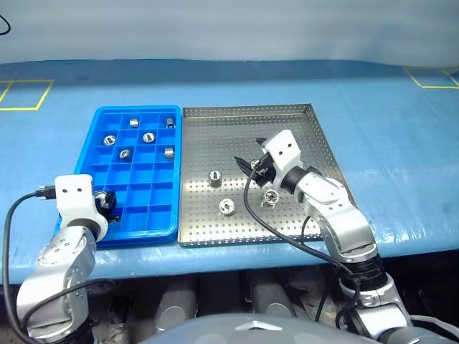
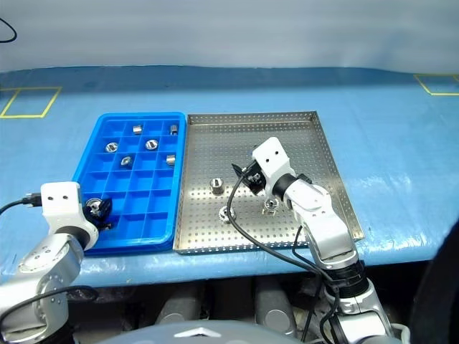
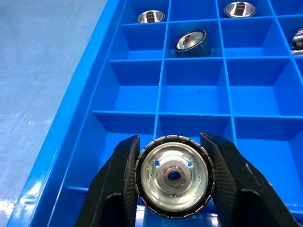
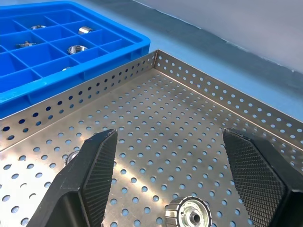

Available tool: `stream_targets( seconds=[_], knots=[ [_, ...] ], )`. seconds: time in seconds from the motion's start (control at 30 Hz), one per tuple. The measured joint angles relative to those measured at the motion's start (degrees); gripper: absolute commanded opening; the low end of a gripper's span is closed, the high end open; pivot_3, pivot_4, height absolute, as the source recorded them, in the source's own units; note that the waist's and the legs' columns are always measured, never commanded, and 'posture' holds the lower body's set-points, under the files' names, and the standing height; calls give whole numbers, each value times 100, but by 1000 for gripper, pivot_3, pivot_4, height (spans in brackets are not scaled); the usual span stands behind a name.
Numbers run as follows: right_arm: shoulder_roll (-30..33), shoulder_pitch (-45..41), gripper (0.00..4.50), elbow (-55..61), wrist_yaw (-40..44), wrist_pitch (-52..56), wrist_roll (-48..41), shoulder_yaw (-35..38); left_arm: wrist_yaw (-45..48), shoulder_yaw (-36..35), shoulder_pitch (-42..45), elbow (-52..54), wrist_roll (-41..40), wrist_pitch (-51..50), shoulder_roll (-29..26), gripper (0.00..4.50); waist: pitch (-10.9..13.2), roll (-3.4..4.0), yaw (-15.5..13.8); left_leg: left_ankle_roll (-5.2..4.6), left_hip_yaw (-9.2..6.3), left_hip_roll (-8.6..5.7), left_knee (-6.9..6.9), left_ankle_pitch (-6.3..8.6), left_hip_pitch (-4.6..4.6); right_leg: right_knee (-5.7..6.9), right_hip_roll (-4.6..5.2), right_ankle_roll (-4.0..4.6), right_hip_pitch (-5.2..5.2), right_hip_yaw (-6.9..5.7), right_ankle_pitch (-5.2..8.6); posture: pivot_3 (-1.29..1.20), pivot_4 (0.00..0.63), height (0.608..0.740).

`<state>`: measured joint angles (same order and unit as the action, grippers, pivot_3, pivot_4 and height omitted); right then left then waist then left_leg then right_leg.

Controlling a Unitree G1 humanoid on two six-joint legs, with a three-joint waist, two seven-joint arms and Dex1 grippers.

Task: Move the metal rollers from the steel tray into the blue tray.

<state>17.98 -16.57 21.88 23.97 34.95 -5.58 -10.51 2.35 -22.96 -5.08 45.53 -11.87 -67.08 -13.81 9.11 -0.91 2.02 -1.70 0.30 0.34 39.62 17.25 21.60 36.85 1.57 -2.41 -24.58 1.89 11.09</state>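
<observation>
The blue tray (image 1: 143, 193) lies left of the steel tray (image 1: 215, 136), edge to edge. My left gripper (image 3: 173, 175) is shut on a metal roller (image 3: 173, 176), a knurled ring with a central hole, just above the blue tray's near-left compartments (image 1: 107, 203). Several rollers (image 1: 148, 137) sit in the blue tray's far compartments. Four rollers rest on the steel tray: one upright (image 1: 214, 178), one nearer (image 1: 226, 207), one beside my right arm (image 1: 270, 197), one below my right gripper. My right gripper (image 1: 249, 152) hovers open above the steel tray's middle, a roller (image 4: 189, 216) below and between its fingers.
Both trays rest on a blue table cover (image 1: 387, 143) near its front edge. Yellow tape squares mark the far left (image 1: 25, 93) and far right (image 1: 434, 75). A black cable (image 1: 251, 208) loops from my right wrist over the steel tray.
</observation>
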Motion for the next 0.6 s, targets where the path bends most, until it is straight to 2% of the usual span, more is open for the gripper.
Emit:
stream_targets(
  seconds=[0.1, 0.37, 0.4, 0.6],
  knots=[
    [-12, -13, 3722, -38, -4, -61, 1, -1, -23, 25, 188, -117, 9, 53, 73, 1748, -1, -1, 7, -1, 1, -1, 1, 0, 0, 0, 0, -2, 0, 1, -2, -42, 150, 740],
    [-13, -15, 3722, -12, -25, -131, 3, 5, 19, 181, 402, -329, 54, 114, -31, 4366, 0, -1, 30, 0, 0, 3, -4, 1, 0, 0, -2, -7, -4, -3, -5, -74, 150, 740],
    [-9, -15, 3722, 9, -32, -134, 3, 14, 17, 181, 395, -338, 63, 113, -51, 4474, 0, -1, 32, 0, 0, 3, -4, 1, 0, -1, -2, -6, -4, -3, -4, -84, 150, 740],
    [44, 32, 3722, 155, 94, -192, -132, 108, 109, 100, 510, -335, -64, 117, -2, 4474, -1, -1, 27, 0, -1, 3, -4, 0, 0, -1, 0, -4, -2, -6, -3, -91, 150, 740]
  ],
)
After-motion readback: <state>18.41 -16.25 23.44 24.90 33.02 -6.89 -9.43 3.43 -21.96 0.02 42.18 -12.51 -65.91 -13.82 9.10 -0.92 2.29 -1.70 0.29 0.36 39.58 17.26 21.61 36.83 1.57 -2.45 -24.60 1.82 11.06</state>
